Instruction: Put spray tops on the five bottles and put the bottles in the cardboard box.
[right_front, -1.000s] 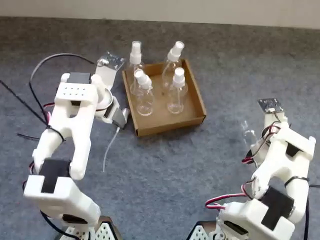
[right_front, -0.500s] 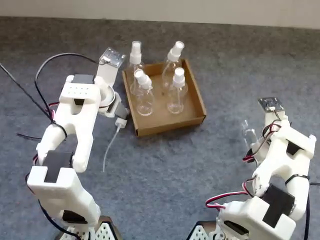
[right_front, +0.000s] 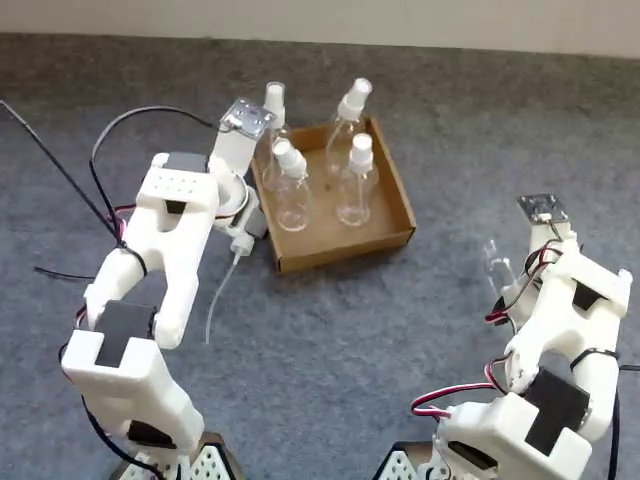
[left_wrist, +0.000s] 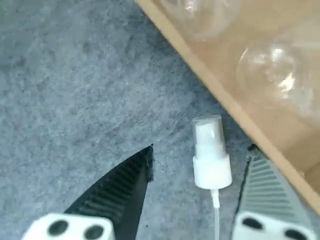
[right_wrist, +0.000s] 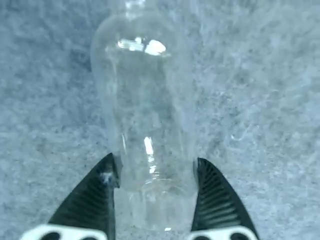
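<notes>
Spray top (left_wrist: 212, 160) lies on the grey counter (right_front: 330, 340), just beside the outer wall of the cardboard box (right_front: 400, 215). The left claw (left_wrist: 200, 149) is released, one jaw on each side of the top. The right claw (right_wrist: 156, 162) is clenched on an uncapped clear bottle (right_wrist: 145, 100), well apart from the box. Four capped bottles (right_front: 355, 185) stand in the box.

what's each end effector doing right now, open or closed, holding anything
Left end effector: open, straddling the spray top, not gripping it.
Right end effector: closed on the uncapped bottle.
</notes>
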